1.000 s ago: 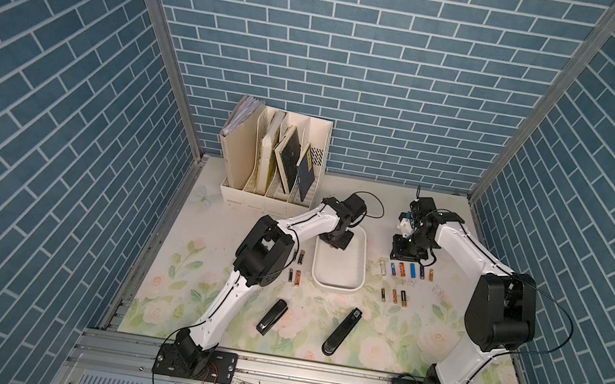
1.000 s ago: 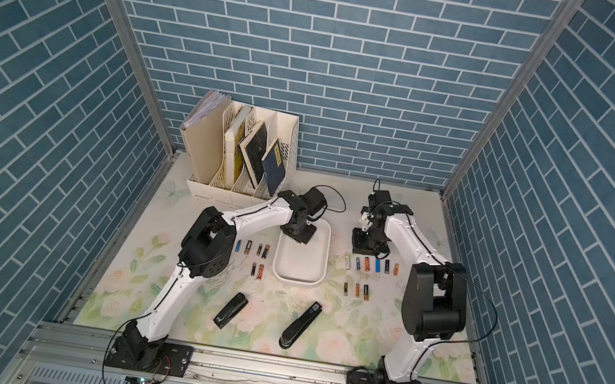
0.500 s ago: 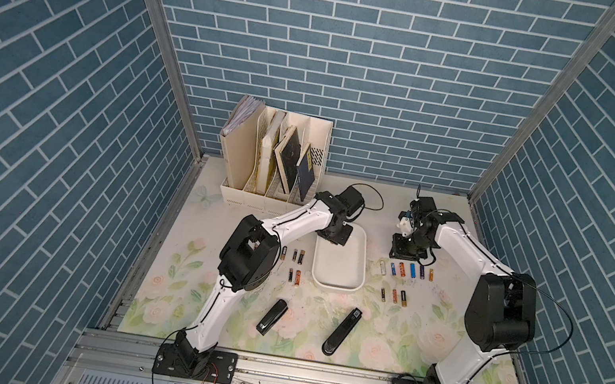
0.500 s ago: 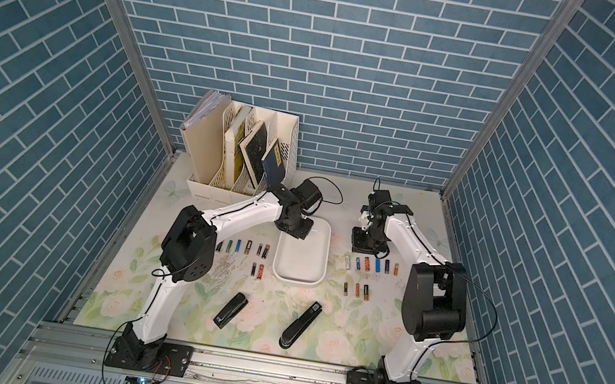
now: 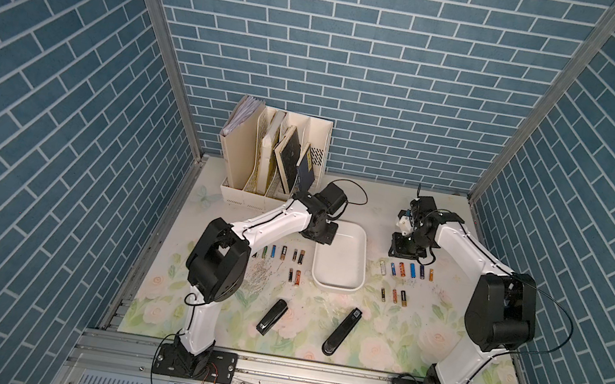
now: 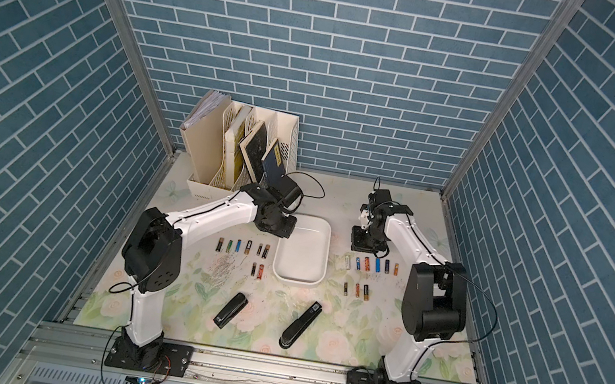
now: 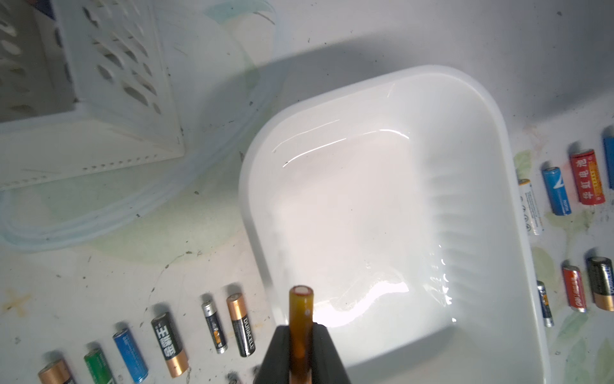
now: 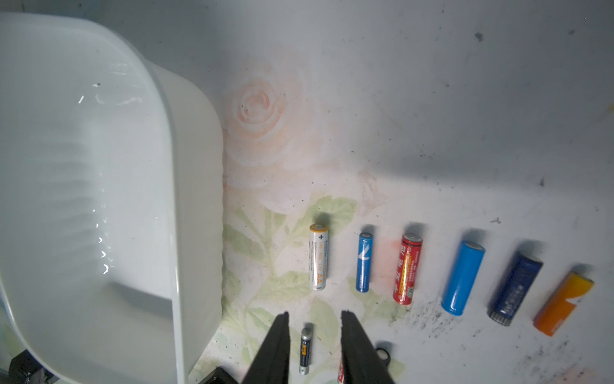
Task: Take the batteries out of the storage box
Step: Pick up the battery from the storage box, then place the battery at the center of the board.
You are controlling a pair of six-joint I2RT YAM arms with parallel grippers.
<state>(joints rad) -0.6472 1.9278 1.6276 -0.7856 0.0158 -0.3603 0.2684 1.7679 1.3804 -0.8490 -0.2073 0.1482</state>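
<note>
Across both top views, the storage box (image 5: pixel 341 261) (image 6: pixel 301 257) sits on the floral mat (image 5: pixel 319 320) between two groups of batteries (image 5: pixel 406 270), whose writing is too small to read. In the left wrist view, the left gripper (image 7: pixel 300 329) is clamped on an amber battery (image 7: pixel 300 306) at the box's edge, and a black-and-copper cell (image 7: pixel 244 332) reads DURACELL. In the right wrist view, the right gripper (image 8: pixel 315 314) is parted and holds nothing, near a white cell (image 8: pixel 318 257) marked AA.

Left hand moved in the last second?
Yes. The left hand, gripping a battery, shifted toward the robot's left, from over the far end of the storage box to its left rim.
</note>
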